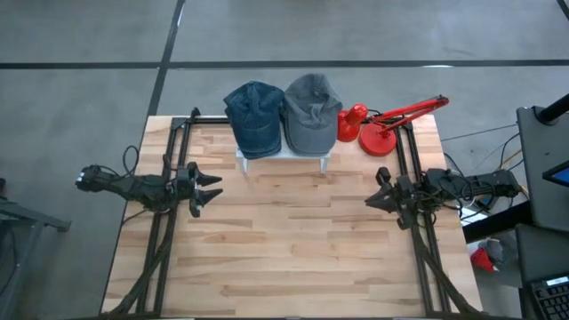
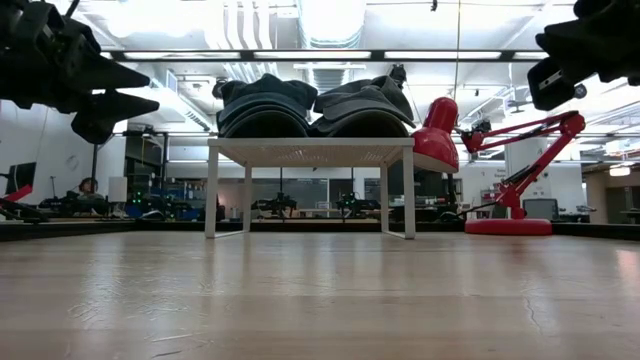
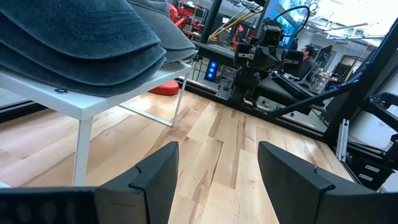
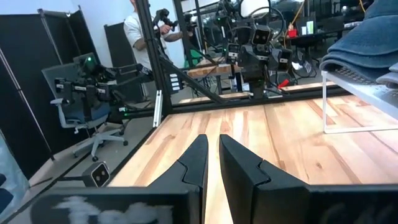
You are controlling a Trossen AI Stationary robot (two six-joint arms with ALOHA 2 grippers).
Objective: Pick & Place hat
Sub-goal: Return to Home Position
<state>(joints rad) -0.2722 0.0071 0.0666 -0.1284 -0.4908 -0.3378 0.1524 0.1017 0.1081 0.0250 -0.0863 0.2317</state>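
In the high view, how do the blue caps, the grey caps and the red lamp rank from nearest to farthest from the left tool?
From the left tool:
1. Blue caps, left end of the shelf.
2. Grey caps, right end of the shelf.
3. Red lamp, right of the shelf.

The right gripper [image 4: 212,142] hung over the wooden table [image 4: 292,134], fingers almost together, with the white shelf [image 4: 324,106] bearing a blue cap [image 4: 367,40] nearby and the left arm [image 4: 256,59] across the table.
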